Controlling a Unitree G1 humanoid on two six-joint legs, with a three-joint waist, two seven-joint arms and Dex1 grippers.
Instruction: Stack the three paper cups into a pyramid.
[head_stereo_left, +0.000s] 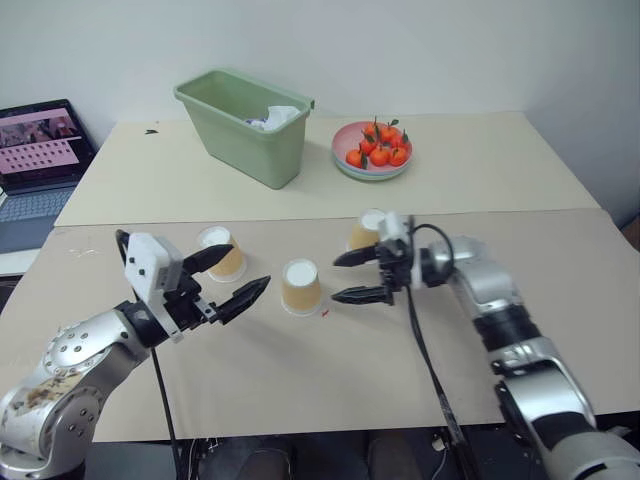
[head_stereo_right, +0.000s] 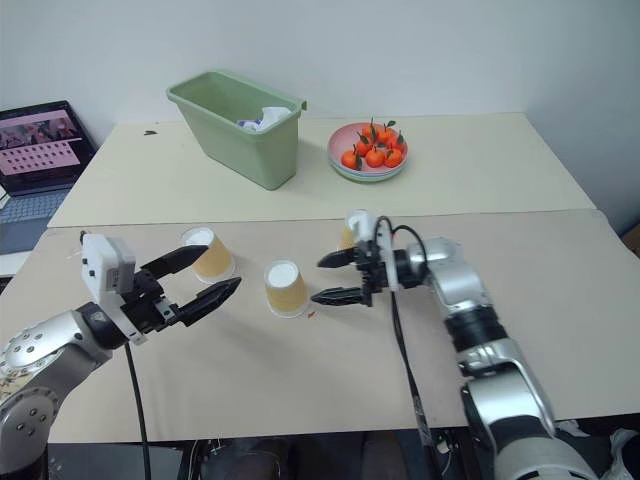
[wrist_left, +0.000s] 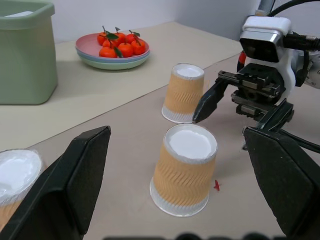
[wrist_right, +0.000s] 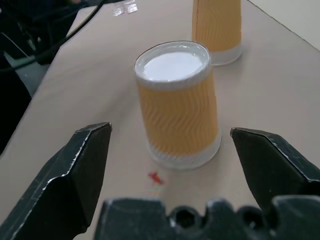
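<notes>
On the beige counter (head_stereo_left: 300, 380) three tapered paper cups stand upside down, ribbed tan sides, white bases up: left cup (head_stereo_left: 222, 252), middle cup (head_stereo_left: 301, 287), right cup (head_stereo_left: 366, 230). Left hand (head_stereo_left: 232, 275) and right hand (head_stereo_left: 348, 276) (black, pointed fingers) gape wide, empty.

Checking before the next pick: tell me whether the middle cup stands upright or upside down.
Upside down: the middle cup rests on its wide rim on the table, closed white base facing up, narrow end on top.

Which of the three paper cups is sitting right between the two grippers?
The middle cup, upside down by the small red mark. The left cup stands behind the left gripper; the right cup stands behind the right gripper.
</notes>
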